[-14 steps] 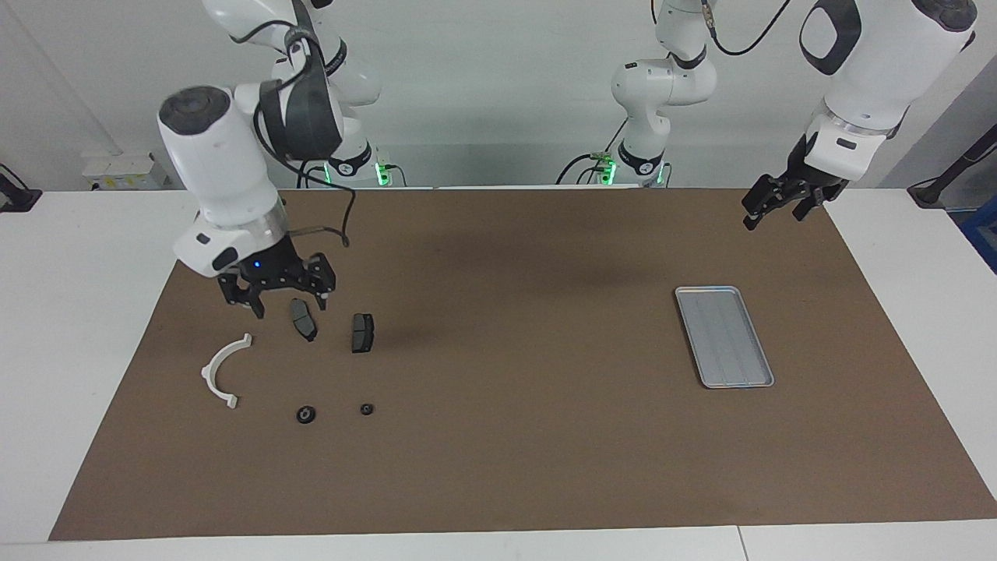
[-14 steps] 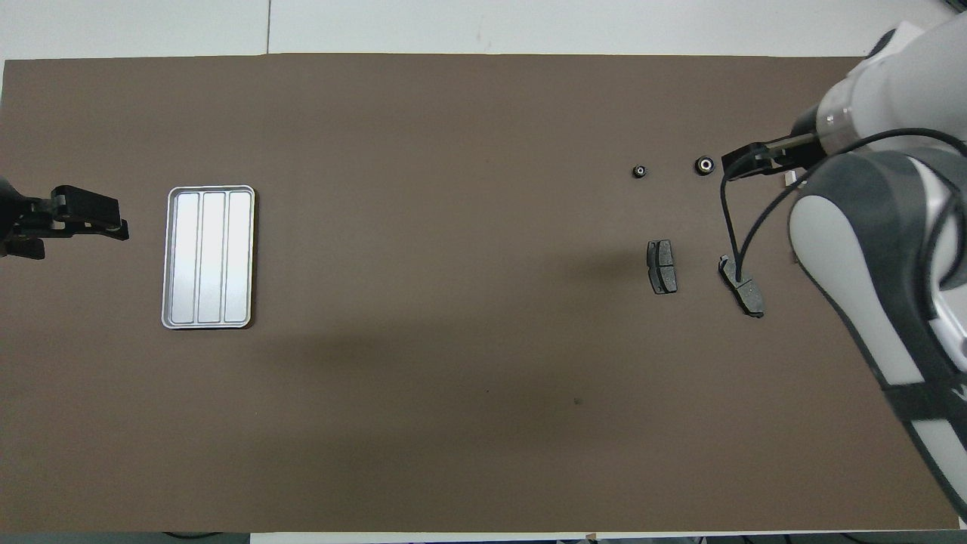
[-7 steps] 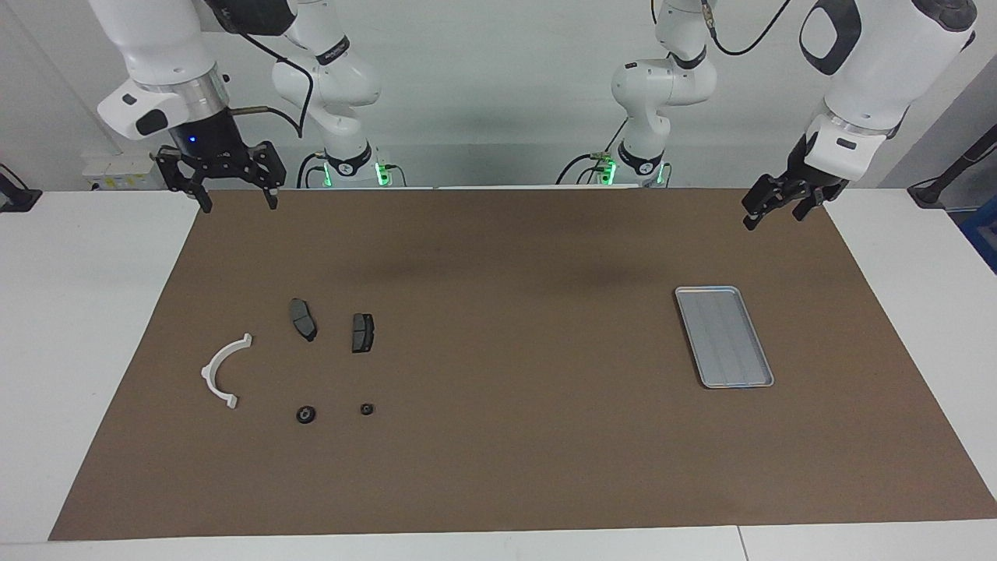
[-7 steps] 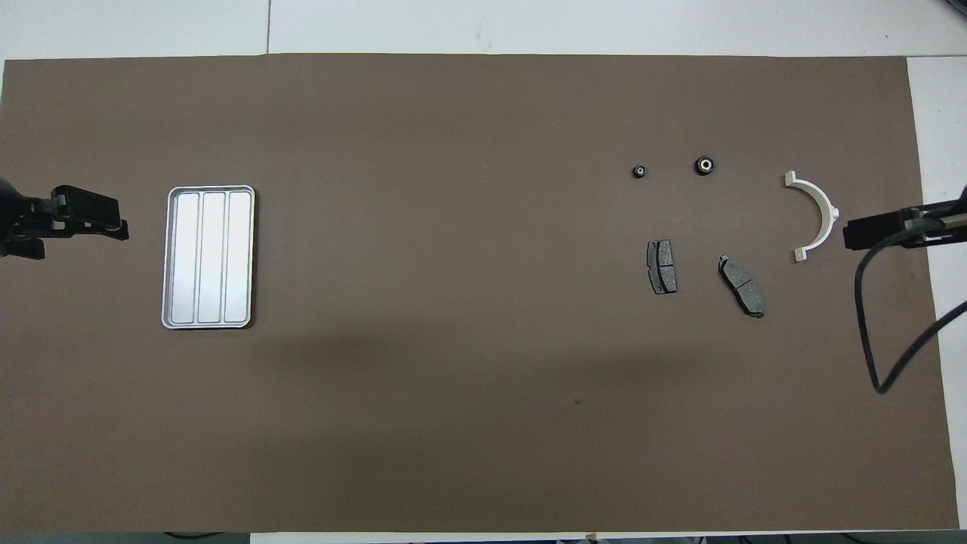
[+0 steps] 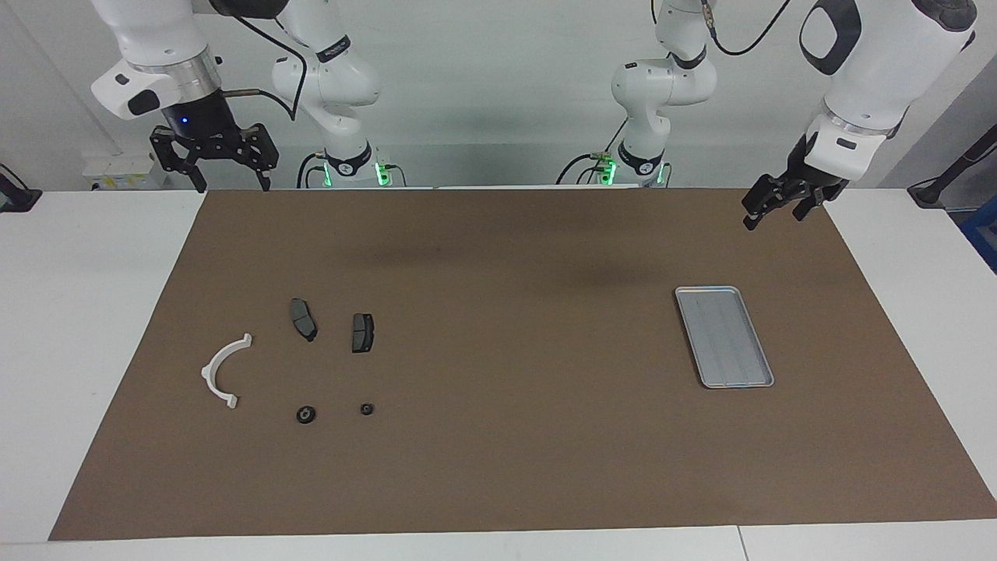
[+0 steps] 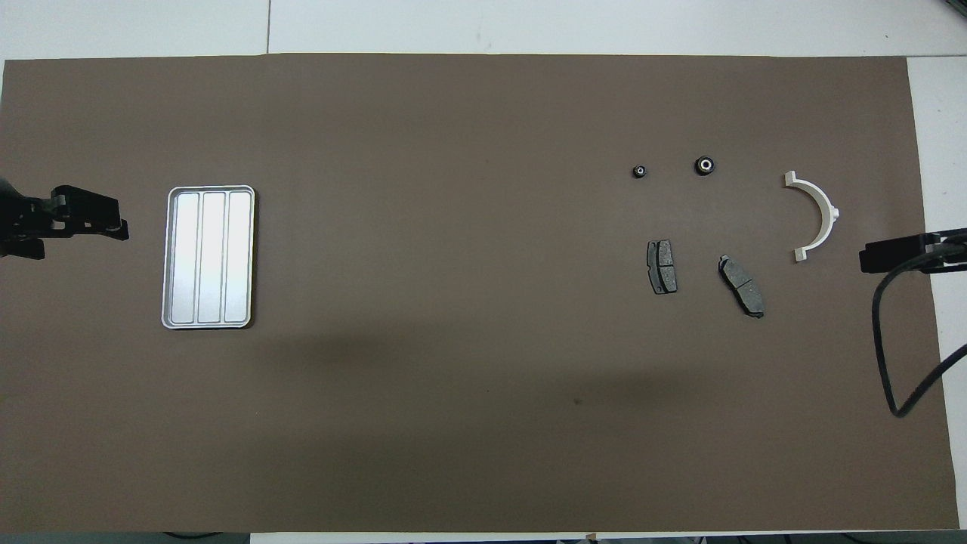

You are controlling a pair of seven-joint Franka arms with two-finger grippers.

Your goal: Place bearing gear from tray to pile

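The silver-grey tray [image 5: 724, 335] lies empty toward the left arm's end of the table; it also shows in the overhead view [image 6: 209, 257]. The pile lies toward the right arm's end: a white half-ring bracket [image 5: 222, 370], two dark pads [image 5: 303, 319] [image 5: 361, 332] and two small black bearing gears [image 5: 305, 414] [image 5: 367, 408]. The gears are farther from the robots than the pads [image 6: 705, 165] [image 6: 639, 171]. My right gripper [image 5: 233, 187] is open and empty, raised high over the mat's edge beside the bracket [image 6: 816, 215]. My left gripper [image 5: 773, 218] waits open and empty, raised beside the tray.
A brown mat [image 5: 506, 467] covers most of the white table. A black cable [image 6: 891, 340] hangs from the right arm over the mat's edge at that arm's end.
My right gripper has risen from over the mat and drawn back to the mat's edge, empty. The two gears and the pile's parts lie where they were. The left arm has not moved.
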